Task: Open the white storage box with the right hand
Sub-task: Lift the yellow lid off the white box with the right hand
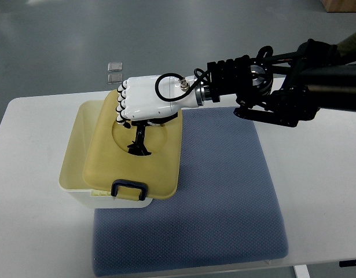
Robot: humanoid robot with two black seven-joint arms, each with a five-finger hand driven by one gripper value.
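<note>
The right hand (144, 99) rests on the storage box (108, 197) lid (160, 168), fingers (122, 104) curled, seemingly gripping it near the middle

My right hand (144, 99): glossy white shell, black finger joints, black cable looped at the wrist; forearm black. Storage box (108, 200): white body, pale cream-yellow lid (102, 152), black latch (129, 189) at front. Mat (224, 197): blue-grey, fine dotted weave. Desk (27, 191): plain white. Floor (62, 40): dull grey-green.
</note>
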